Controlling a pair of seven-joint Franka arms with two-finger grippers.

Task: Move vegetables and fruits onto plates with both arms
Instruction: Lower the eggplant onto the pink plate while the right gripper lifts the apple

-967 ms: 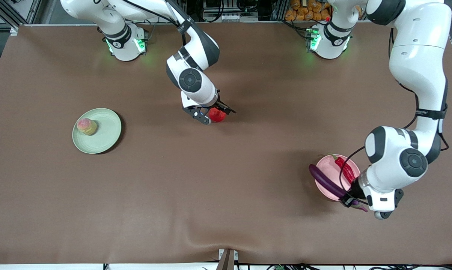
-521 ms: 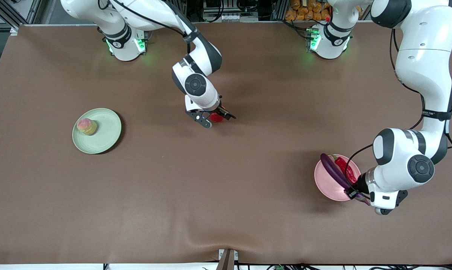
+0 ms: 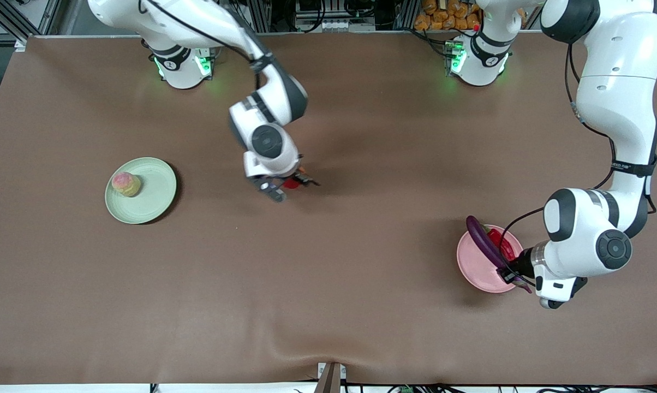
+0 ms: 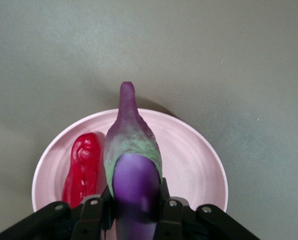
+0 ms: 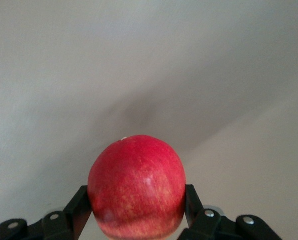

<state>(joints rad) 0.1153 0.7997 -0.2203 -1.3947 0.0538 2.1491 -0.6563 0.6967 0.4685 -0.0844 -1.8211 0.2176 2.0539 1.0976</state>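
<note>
My right gripper (image 3: 287, 185) is shut on the round red apple (image 3: 291, 184) over the middle of the table. In the right wrist view the apple (image 5: 136, 187) sits between the black fingers (image 5: 79, 210). My left gripper (image 3: 511, 275) is shut on the purple eggplant (image 3: 484, 243) and holds it over the pink plate (image 3: 476, 270), beside the red chili (image 3: 504, 246) that lies on the plate. In the left wrist view the eggplant (image 4: 133, 160) points out over the plate (image 4: 194, 160), with the chili (image 4: 84, 170) alongside. The peach (image 3: 126, 184) rests on the pale green plate (image 3: 156, 194).
Brown cloth covers the table, with a raised fold near its front edge (image 3: 306, 349). Both arm bases (image 3: 181, 65) (image 3: 478, 60) stand at the back edge. Orange items (image 3: 448, 13) are stacked off the table by the left arm's base.
My right gripper has shut on the apple and carried it toward the green plate. My left gripper has swung the eggplant further over the pink plate, close beside the chili.
</note>
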